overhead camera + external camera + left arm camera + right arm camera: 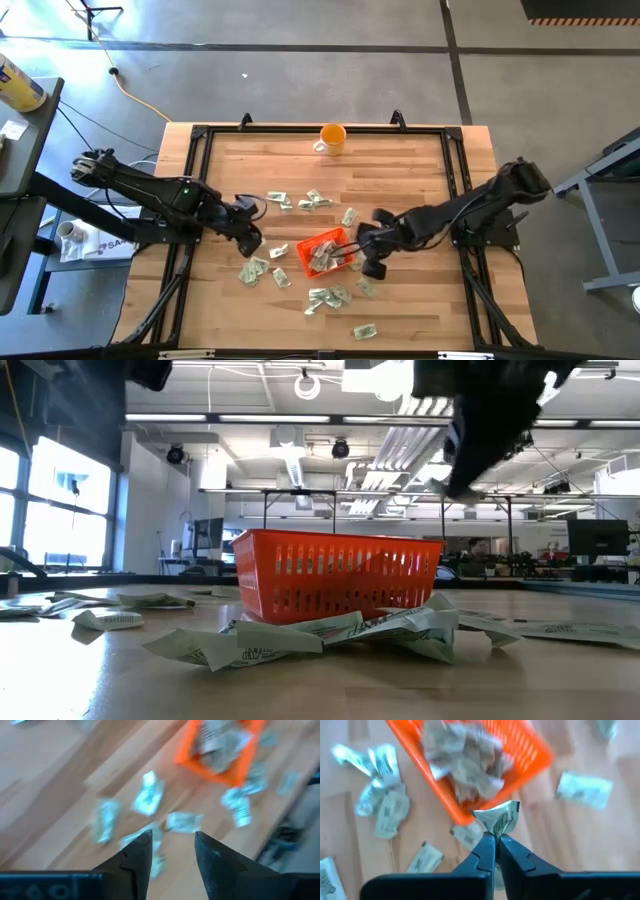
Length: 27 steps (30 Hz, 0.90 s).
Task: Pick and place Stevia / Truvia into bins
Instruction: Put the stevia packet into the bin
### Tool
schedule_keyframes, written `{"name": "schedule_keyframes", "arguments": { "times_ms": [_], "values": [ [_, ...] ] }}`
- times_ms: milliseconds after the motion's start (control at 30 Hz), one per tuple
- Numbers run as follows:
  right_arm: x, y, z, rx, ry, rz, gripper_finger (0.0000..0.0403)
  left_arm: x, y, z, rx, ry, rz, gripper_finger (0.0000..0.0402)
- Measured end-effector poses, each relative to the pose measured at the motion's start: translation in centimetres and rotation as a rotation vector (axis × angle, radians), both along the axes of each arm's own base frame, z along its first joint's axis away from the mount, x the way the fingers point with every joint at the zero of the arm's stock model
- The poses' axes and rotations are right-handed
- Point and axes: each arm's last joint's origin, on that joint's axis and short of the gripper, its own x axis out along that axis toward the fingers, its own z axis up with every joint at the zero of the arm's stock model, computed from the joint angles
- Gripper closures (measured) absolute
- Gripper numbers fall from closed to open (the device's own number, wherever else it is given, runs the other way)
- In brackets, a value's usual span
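We note a wooden desk: scattered sachets, an orange tray mid-desk, a mug at the far edge.

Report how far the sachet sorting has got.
Done: a pile of sachets lies in the tray. In hand: the right gripper pinches one sachet beside the tray; the left gripper is open, empty. Left: many loose sachets on the table.

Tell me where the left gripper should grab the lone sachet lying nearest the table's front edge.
Likely from straight above, closing across its short width at the middle. That sachet lies flat on the table apart from the others, so nothing crowds the fingers. The left gripper is open, some way off.
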Motion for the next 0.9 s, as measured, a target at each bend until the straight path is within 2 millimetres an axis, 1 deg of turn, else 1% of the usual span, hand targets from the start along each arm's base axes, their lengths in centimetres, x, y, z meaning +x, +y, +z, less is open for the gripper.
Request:
{"name": "schedule_keyframes", "arguments": {
  "times_ms": [67, 133, 167, 233, 333, 367, 433, 500, 567, 667, 733, 767, 833, 900],
  "values": [
    [1.0, -0.5, 1.6, 0.020, -0.061, 0.034, 0.0398, -0.4, 0.1, -0.2, 0.012, 0.048, 0.007, 0.0224],
    [2.7, -1.0, 2.9, 0.128, -0.153, 0.131, 0.0390, -0.8, 0.3, -0.4, 0.030, 0.098, 0.014, 0.0225],
    [3.5, -1.3, 3.1, 0.187, -0.183, 0.167, 0.0383, -1.0, 0.4, -0.5, 0.049, 0.117, 0.020, 0.0225],
    [4.9, -2.0, 2.3, 0.250, -0.182, 0.164, 0.0364, -1.1, 0.6, -0.5, 0.116, 0.108, 0.037, 0.0222],
    [6.5, -2.9, 0.2, 0.270, -0.121, 0.095, 0.0320, -1.0, 1.1, -0.5, 0.276, 0.069, 0.083, 0.0213],
    [6.8, -3.2, 0.1, 0.278, -0.112, 0.072, 0.0302, -0.9, 1.4, -0.4, 0.315, 0.057, 0.106, 0.0208],
    [7.6, -3.6, 0.4, 0.294, -0.132, 0.038, 0.0262, -0.6, 2.3, -0.5, 0.368, 0.069, 0.118, 0.0197],
    [7.7, -3.7, 0.4, 0.291, -0.110, 0.031, 0.0218, -0.1, 3.3, -1.0, 0.393, 0.105, 0.085, 0.0185],
    [7.8, -3.6, 0.8, 0.258, -0.106, 0.021, 0.0173, 0.2, 4.3, -2.1, 0.419, 0.161, -0.002, 0.0173],
    [7.6, -3.2, 2.8, 0.167, -0.138, 0.005, 0.0109, 1.5, 5.6, -3.7, 0.477, 0.155, -0.151, 0.0160],
    [7.3, -2.9, 4.0, 0.110, -0.130, -0.011, 0.0070, 2.4, 6.8, -5.0, 0.476, 0.145, -0.216, 0.0157],
    [7.1, -2.7, 4.3, 0.082, -0.105, -0.018, 0.0053, 2.9, 7.4, -5.5, 0.464, 0.122, -0.241, 0.0157],
    [6.6, -2.2, 4.8, 0.046, -0.058, -0.029, 0.0022, 3.1, 8.9, -6.9, 0.431, 0.141, -0.276, 0.0160],
    [6.1, -1.6, 5.3, 0.033, -0.018, -0.050, 0.0008, 3.6, 10.3, -7.9, 0.407, 0.137, -0.294, 0.0165]
  ]
}}
